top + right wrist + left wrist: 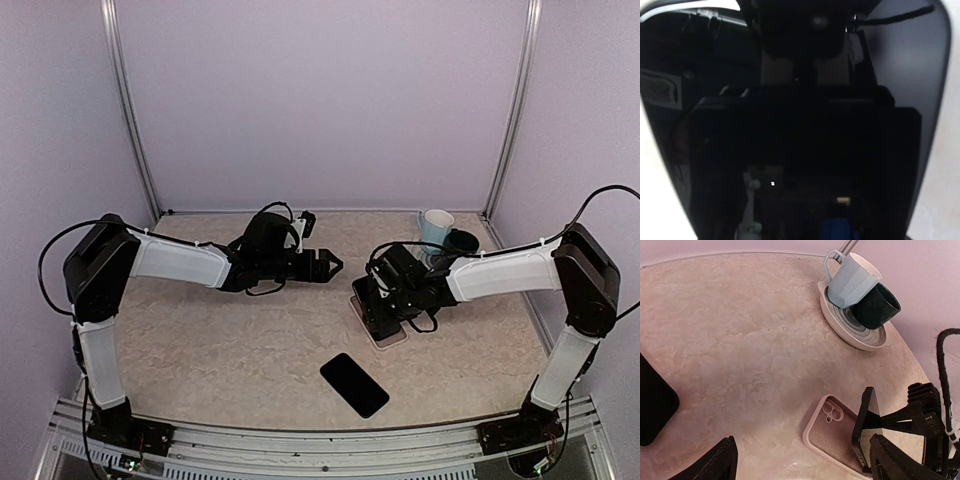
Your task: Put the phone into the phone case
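A pink phone case (837,435) lies open side up on the table, also seen in the top view (393,338). My right gripper (388,300) is shut on a black phone (864,422) and holds it on its long edge, tilted, with its lower edge in the case. The phone's dark glossy screen (800,150) fills the right wrist view and hides the fingers there. My left gripper (328,265) is open and empty. It hovers left of the case, with its fingertips (720,462) wide apart in the left wrist view.
A second flat black slab, like a phone, (353,384) lies near the front edge, and it shows at the left of the left wrist view (652,402). A light blue mug (852,280) and a dark mug (879,306) sit on a plate (840,322) at the back right.
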